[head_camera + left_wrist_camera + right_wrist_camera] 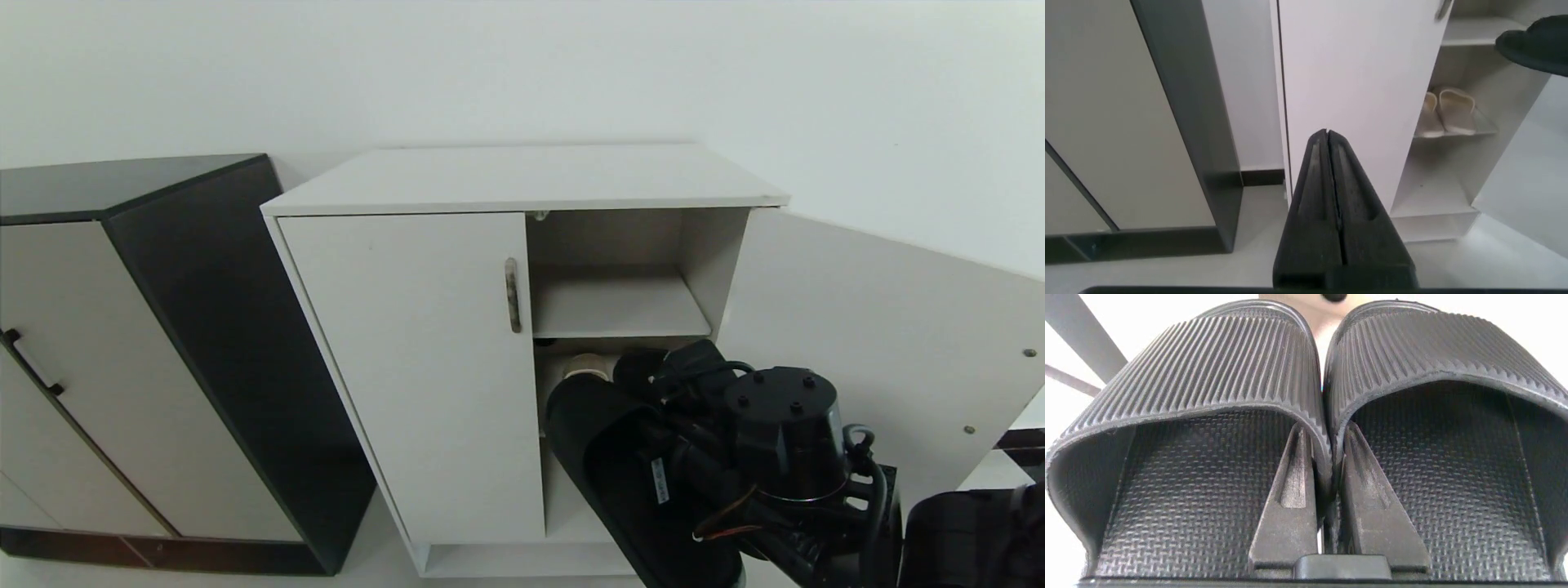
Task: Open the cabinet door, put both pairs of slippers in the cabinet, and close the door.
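- Two black slippers (pixel 1208 416) are sitting side by side in the right gripper (pixel 1324 441), which is pinching their inner edges together at the open half of the one white cabinet (pixel 522 175).
- The left gripper (pixel 1327 139) is hanging closed on nothing, facing the shut door (pixel 408 367).
- The right door (pixel 882 327) is standing swung wide.
- Two beige slippers (pixel 1445 113) are lying inside on the middle shelf (pixel 1486 127).

the white cabinet (pixel 522 175) stood on the pale floor (pixel 1253 241), just beside a dark-sided cabinet (pixel 220 327). inside it, a pair of cream slippers (pixel 1445 113) lay side by side on the middle shelf (pixel 1486 129), beneath the upper shelf (pixel 612 310).
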You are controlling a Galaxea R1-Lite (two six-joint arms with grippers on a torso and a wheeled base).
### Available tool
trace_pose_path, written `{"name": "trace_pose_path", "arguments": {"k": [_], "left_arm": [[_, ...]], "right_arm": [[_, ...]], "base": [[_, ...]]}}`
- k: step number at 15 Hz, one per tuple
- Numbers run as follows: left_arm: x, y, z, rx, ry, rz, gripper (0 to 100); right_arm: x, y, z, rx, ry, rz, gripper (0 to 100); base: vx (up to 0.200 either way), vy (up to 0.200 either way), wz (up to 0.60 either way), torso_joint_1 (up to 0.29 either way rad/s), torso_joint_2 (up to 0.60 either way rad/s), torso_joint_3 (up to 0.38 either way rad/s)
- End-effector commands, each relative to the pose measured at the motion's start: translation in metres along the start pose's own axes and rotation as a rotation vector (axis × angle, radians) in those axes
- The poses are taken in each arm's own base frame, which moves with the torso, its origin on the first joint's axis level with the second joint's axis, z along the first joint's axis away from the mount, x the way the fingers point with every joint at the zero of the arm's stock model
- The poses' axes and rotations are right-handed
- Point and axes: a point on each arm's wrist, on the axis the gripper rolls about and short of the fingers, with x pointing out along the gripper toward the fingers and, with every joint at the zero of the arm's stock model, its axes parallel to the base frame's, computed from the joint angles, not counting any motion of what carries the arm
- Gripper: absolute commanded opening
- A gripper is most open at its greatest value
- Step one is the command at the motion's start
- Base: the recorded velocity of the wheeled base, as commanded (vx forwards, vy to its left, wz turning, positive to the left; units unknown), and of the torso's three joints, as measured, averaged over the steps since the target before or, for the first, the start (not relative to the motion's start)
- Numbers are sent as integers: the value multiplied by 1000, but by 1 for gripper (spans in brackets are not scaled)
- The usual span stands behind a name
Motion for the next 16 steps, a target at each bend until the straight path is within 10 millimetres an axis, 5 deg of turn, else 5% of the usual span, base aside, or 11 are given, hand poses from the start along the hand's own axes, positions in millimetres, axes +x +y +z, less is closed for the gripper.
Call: {"name": "trace_pose_path", "arguments": {"k": [1,8,14,16], "left_arm": [[0,0,0,1,-1,0,0],[0,0,0,1,1,5,0],[0,0,0,1,-1,5,0],[0,0,0,4,-1,3,0]], "right_arm": [[1,0,-2,-3,5,0,0],[4,-1,-4,-3,16,-10,0],[52,-17,-21,-16,-43,-110,0],[57,-5,-1,-5,-35,-166,0]], "base": [[0,0,0,-100,466,359],[0,0,0,-52,420,363],[0,0,0,0,52,44],[0,0,0,0,0,0]]}}
